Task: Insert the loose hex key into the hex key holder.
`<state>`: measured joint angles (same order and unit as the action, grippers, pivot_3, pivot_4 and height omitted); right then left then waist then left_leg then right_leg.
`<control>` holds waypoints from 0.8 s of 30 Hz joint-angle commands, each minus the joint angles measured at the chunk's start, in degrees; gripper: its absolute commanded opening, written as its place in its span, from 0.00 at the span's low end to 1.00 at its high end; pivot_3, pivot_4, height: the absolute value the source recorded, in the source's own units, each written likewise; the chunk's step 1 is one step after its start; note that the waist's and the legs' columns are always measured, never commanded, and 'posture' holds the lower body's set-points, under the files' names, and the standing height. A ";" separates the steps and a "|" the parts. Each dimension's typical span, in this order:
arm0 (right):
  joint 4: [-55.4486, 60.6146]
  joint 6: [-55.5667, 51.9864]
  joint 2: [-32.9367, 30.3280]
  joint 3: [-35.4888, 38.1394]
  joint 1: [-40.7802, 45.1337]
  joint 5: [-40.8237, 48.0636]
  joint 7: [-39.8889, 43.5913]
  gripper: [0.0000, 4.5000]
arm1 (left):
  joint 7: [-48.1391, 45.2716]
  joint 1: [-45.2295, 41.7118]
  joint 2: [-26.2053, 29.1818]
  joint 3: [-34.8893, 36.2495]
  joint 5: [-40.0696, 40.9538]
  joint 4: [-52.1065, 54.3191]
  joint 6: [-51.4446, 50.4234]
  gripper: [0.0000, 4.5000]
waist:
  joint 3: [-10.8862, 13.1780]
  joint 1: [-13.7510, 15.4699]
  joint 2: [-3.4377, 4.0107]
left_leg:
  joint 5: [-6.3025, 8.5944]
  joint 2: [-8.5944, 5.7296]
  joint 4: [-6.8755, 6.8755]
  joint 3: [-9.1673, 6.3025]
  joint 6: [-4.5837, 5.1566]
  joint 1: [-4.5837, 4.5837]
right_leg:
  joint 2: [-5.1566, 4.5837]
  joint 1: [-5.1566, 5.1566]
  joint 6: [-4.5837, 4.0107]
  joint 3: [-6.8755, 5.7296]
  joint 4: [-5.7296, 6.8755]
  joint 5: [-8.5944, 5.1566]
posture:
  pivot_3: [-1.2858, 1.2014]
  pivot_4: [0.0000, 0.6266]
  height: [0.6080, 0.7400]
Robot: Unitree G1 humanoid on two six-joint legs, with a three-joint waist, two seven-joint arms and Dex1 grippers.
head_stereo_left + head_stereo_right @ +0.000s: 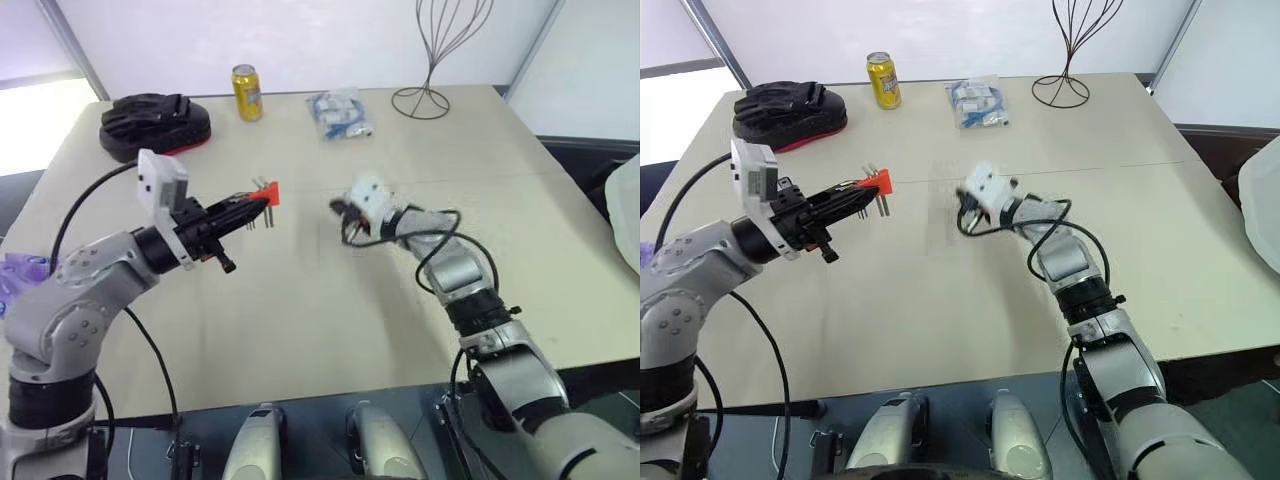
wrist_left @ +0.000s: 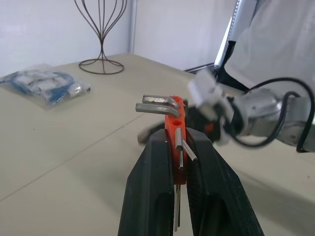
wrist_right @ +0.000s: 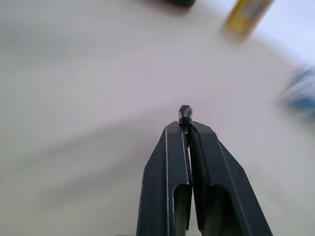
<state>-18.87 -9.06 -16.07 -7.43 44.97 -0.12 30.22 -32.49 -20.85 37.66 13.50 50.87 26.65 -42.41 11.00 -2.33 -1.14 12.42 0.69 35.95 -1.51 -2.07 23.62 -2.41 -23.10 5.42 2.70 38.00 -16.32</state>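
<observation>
Holder status: we see the hex key holder (image 2: 175,119) clamped between the fingers of the left end effector (image 1: 243,207), lifted clear of the counter (image 1: 330,310), its seated keys sticking out past the fingertips.
Key status: the loose hex key (image 3: 185,114) sits pinched between the closed fingers of the right end effector (image 3: 188,129) — only its dark tip shows beyond them, so we cannot tell which leg points outward.
Relative position: the right end effector (image 1: 345,212) hangs above the counter, near the holder but apart from it, roughly facing the left one across a bare gap.
Done: we judge both pickups complete — each part is in its own grip and off the counter.
Left: closing the gap, lining the key's tip with a free hole in the holder, pushing it in, letting go.
Open point: we cannot make out which hole is free.
</observation>
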 commanded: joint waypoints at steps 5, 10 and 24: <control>13.92 -0.74 7.95 13.02 5.84 12.14 -11.51 0.01 | 0.23 -4.04 -3.04 -1.93 -4.21 -2.62 4.32 0.00 | 0.01 0.03 0.00 | 0.00 0.03 -0.02 -0.01 0.00 0.04 | -0.02 -0.05 0.00 0.00 0.00 0.00 | 0.52 0.24 1.00; 21.83 -5.98 16.81 12.36 7.58 24.38 -10.30 0.01 | 0.37 -6.48 -4.72 -3.40 -6.32 -4.45 5.40 0.00 | 0.02 -0.26 0.02 | 0.00 0.09 -0.07 0.00 0.01 0.04 | 0.00 -0.11 0.00 0.01 0.03 0.00 | 0.52 0.24 1.00; 21.57 -2.29 21.28 6.28 5.41 22.84 -9.15 0.01 | 1.36 -10.34 -7.75 -3.35 -6.17 -4.80 4.45 0.00 | 0.02 -0.11 0.02 | 0.00 0.04 -0.06 -0.02 0.01 0.12 | -0.07 -0.17 0.00 -0.02 0.02 0.00 | 0.52 0.24 1.00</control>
<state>0.92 -13.02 4.72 -0.30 50.46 23.14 20.49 -31.32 -29.98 29.82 9.63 44.31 20.35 -38.34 11.01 -2.44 -1.12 12.42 0.73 35.89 -1.53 -2.07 23.74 -2.47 -23.26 5.42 2.69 38.02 -16.32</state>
